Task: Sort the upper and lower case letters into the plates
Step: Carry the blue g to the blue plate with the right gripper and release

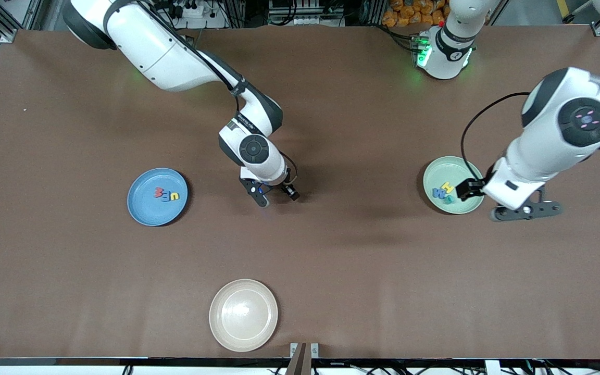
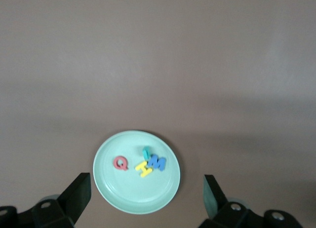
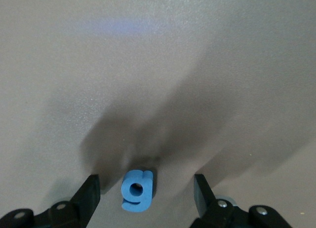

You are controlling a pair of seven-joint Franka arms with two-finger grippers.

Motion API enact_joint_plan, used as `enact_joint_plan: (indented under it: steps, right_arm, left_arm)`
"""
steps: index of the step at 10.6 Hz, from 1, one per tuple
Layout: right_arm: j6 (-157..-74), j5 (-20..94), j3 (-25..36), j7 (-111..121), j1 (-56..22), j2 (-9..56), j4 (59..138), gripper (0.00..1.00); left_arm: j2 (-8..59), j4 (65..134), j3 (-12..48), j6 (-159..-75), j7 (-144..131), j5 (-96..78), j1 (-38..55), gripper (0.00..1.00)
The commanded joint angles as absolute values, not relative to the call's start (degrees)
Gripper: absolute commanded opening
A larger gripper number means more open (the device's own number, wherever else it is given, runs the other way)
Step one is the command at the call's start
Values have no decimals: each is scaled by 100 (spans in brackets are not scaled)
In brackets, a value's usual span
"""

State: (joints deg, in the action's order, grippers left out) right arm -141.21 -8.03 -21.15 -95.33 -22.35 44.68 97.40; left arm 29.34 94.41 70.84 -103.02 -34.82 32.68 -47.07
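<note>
Cream-beige round plate (image 1: 243, 314) lies empty nearest the camera; farther back, the right gripper (image 3: 145, 196) straddles a small blue foam "g" (image 3: 137, 189) with spread jaws and should centre, then pinch squarely for the blue round plate (image 1: 157, 196); left gripper (image 2: 146, 193) waits spread above the mint-green round plate (image 2: 137, 171).

Eight letters (image 2: 158, 163), three plates (image 1: 157, 216).

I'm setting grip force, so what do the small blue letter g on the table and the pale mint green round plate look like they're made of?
The small blue letter g looks like soft matte foam: thick, blunt-edged, no shine. The pale mint green round plate looks like smooth moulded plastic, possibly melamine, with a faint sheen; its look alone cannot settle that.
</note>
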Motion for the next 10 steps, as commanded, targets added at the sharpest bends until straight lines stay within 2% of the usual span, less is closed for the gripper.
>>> enact_joint_plan:
  steps: [1,2,3,7,8,10]
  right_arm:
    - [-14177,-967,-2092,-9694,-2312,4597,9615,84]
    - [-14177,-975,-2092,-9694,-2312,4597,9615,83]
    - [-14185,-1036,-2092,-9694,-2312,4597,9624,76]
    - [-14168,-1046,-2092,-9694,-2312,4588,9624,37]
    - [-14159,-1046,-2092,-9694,-2303,4588,9624,28]
    - [-14107,-1037,-2092,-9694,-2303,4579,9624,8]
  left_arm:
    - [2883,9010,7119,-10003,-3366,3103,-4755,100]
    - [2883,8896,7128,-9950,-3366,3103,-4746,100]
    - [2883,8868,7128,-9949,-3366,3050,-4746,100]
    - [2918,8851,7110,-9958,-3314,3041,-4737,100]
    - [2918,8755,6997,-9958,-3157,3041,-4633,100]
    - [2883,8344,6157,-9949,-3041,2997,-3749,100]
